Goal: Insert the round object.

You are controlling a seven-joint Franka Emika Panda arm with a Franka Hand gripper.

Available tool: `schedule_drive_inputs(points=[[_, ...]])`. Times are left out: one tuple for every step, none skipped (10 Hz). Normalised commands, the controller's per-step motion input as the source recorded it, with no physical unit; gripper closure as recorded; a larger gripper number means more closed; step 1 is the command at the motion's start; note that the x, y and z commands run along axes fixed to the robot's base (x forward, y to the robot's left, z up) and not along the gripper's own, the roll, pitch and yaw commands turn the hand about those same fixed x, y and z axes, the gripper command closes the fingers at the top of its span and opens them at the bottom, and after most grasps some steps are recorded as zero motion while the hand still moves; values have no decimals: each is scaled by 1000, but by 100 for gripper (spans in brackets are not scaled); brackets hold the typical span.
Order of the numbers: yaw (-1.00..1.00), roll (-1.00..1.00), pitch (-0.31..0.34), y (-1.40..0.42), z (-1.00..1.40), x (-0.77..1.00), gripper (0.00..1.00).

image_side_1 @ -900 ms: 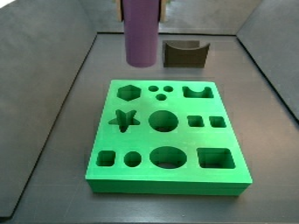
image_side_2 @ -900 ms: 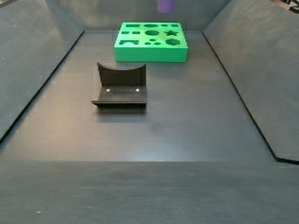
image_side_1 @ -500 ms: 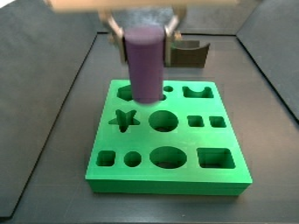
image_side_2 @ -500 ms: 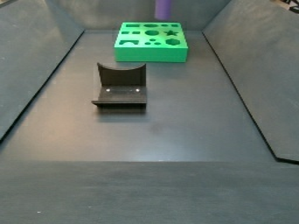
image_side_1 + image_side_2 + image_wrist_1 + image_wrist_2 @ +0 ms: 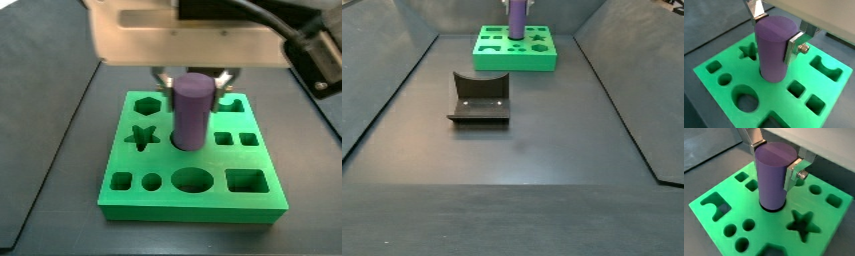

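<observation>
One purple round object (image 5: 193,110) is being held upright at its top between the closed fingers (image 5: 795,46) of the gripper (image 5: 773,153), at frame centre. Its long axis is being kept vertical, its lower end apparently entering the green board's (image 5: 195,203) middle round hole.

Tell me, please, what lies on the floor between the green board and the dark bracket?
Nothing: in a side view the grey floor between the green board and the fixture is bare. The claw holds the purple peg at the board.
</observation>
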Motion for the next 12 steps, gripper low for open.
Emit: schedule_drive_inputs(points=[[-31, 0, 69, 74, -363, 71, 100], [-20, -83, 0, 86, -606, -6, 100], [0, -123, 0, 100, -537, -429, 100], [-3, -169, 0, 60, -471, -366, 100], [-37, -226, 0, 0, -394, -311, 100], [-6, -203, 0, 0, -486, -206, 100], [-54, -69, 0, 17, -497, -311, 100], [-106, -60, 0, 71, -434, -429, 100], [-86, -123, 0, 31, -497, -257, 100], [-40, -80, 0, -54, -671, 60, 100], [-31, 0, 0, -80, -671, 74, 100], [-94, -151, 0, 0, -306, 0, 100]])
